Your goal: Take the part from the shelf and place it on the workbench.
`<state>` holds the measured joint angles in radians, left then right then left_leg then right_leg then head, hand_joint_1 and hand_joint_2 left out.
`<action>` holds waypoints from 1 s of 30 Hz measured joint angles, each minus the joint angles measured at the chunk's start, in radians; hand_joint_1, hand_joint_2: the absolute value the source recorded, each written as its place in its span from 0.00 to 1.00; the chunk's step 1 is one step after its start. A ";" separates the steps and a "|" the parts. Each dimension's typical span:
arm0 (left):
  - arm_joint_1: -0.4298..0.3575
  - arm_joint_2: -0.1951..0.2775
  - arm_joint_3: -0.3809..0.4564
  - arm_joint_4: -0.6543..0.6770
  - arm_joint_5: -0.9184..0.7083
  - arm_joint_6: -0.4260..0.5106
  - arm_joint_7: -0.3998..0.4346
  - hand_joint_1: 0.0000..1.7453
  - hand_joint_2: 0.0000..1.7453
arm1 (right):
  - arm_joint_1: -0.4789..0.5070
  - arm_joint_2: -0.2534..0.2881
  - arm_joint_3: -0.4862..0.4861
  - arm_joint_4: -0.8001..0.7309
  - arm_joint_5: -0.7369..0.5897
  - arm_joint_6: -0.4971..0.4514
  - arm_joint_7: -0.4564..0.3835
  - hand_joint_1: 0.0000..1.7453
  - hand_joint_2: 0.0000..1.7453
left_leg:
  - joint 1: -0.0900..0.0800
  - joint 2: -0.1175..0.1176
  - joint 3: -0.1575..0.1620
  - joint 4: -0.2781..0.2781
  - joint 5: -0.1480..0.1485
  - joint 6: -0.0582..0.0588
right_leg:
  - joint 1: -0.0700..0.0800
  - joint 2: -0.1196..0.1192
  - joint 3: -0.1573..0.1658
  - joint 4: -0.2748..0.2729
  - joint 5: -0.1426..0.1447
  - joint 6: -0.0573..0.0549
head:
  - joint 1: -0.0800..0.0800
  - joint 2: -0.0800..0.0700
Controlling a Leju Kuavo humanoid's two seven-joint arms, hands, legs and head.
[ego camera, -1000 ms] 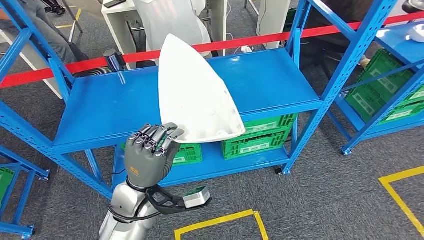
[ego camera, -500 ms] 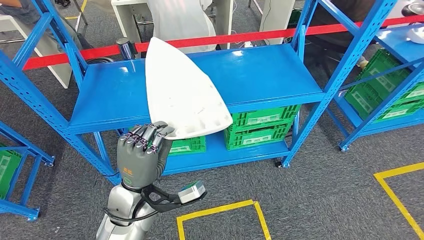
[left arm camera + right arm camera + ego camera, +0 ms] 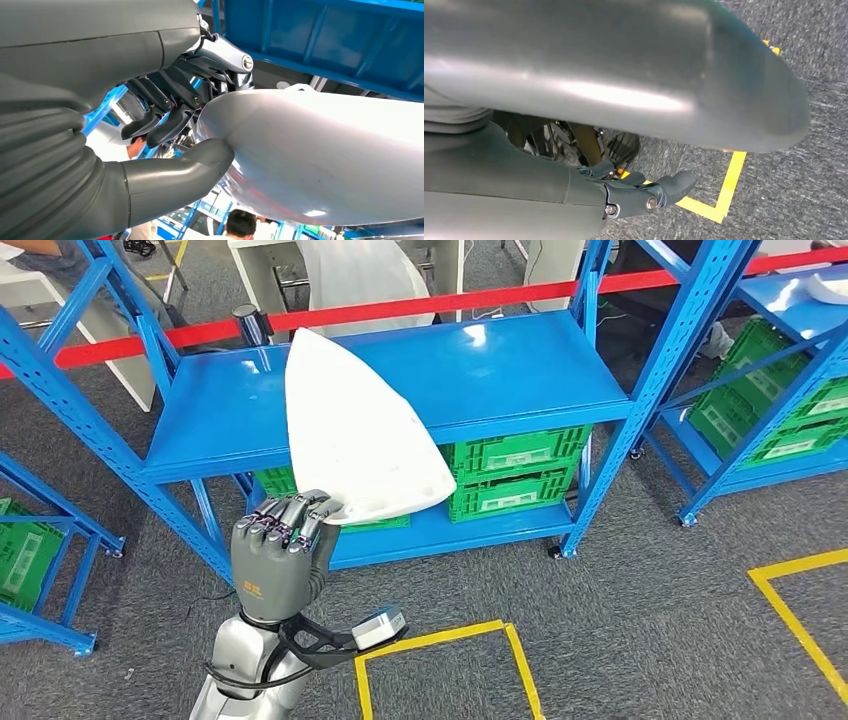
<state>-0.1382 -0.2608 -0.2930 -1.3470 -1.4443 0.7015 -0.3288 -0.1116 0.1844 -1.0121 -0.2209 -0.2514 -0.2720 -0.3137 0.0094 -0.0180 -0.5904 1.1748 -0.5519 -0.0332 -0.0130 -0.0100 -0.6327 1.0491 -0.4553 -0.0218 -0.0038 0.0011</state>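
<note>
Head view, left hand: the grey many-fingered left hand [image 3: 283,558] sits in the lower left of the frame, fingers curled over the wide end of the large white teardrop-shaped plastic part [image 3: 356,431], gripping it.
Head view, part: it stands up from the hand toward the upper centre of the frame, its pointed tip overlapping the blue metal shelf [image 3: 520,380]; it is clear of the shelf board.
Head view, surroundings: green slotted plastic crates [image 3: 512,470] sit on the lower shelf level; yellow floor tape [image 3: 440,642] marks the grey carpet at lower centre.
Head view, change: compared with one second ago the whole scene has shifted, so the camera has moved; the hand and part now lie lower and further left in the frame, grip unchanged.
Left wrist view: thick grey thumb [image 3: 175,170] under the part's edge, dark fingers [image 3: 165,127] above it, pinching the white part.
Right wrist view: the right hand [image 3: 644,192] hangs over the carpet, dark fingers loosely extended, holding nothing.
</note>
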 joint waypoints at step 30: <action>-0.043 -0.011 -0.003 0.042 0.010 0.000 -0.016 1.00 1.00 | -0.009 0.000 -0.012 0.000 0.000 -0.009 -0.019 0.00 0.00 | -0.001 0.008 -0.020 0.019 -0.004 0.005 | -0.002 0.064 0.039 -0.010 -0.025 0.005 | 0.002 0.000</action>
<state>-0.1810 -0.2719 -0.2956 -1.3051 -1.4342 0.7015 -0.3444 -0.1210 0.1846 -1.0244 -0.2209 -0.2515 -0.2812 -0.3323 0.0081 -0.0100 -0.6102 1.1940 -0.5564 -0.0284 -0.0153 0.0543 -0.5940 1.0392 -0.4798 -0.0171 -0.0013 0.0011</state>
